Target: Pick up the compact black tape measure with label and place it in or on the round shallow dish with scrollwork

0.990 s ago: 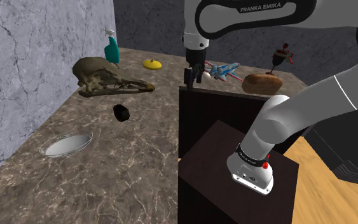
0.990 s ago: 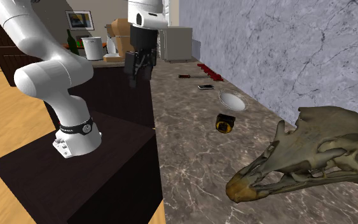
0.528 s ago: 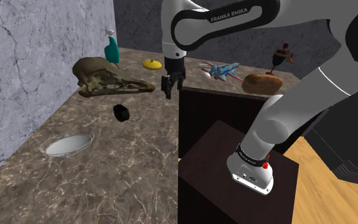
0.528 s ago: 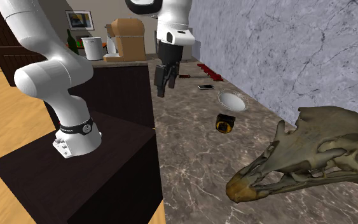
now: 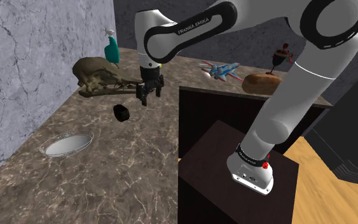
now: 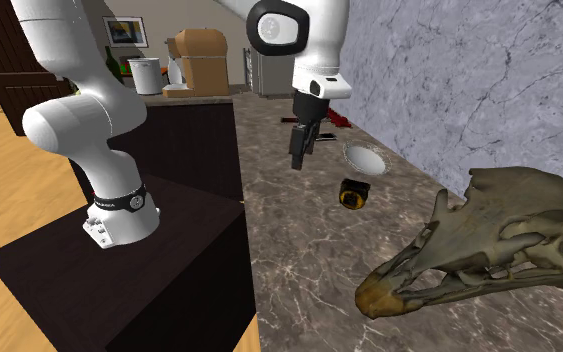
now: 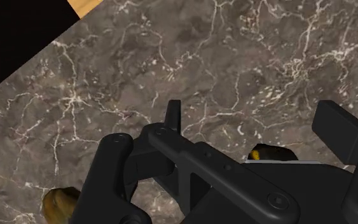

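Shoulder view gives you the gripper [image 5: 147, 97] hanging fingers-down over the brown marbled surface [image 5: 126, 172], its jaws parted and holding nothing. In the wrist view the two fingers [image 7: 174, 118] stand well apart with bare marble between them.

Your target, the small black tape measure [image 5: 121, 114], lies on the surface at about 8 o'clock from the gripper, near it but not touching. In the wrist view its yellow face [image 7: 271, 153] peeks out beside the gripper body.

The round shallow dish [image 5: 85, 135] sits further along at 8 o'clock from the tape measure, well apart, with marbled surface between them.

Mind the big bird skull [image 5: 104, 77] at 11 o'clock from the tape measure: its beak tip lines up with the gripper in this view. A teal spray bottle [image 5: 112, 49] stands behind the skull.

At 3 o'clock from the gripper you have a toy plane [image 5: 222, 70], a brown loaf-like lump [image 5: 262, 83] and a small figurine [image 5: 282, 57].
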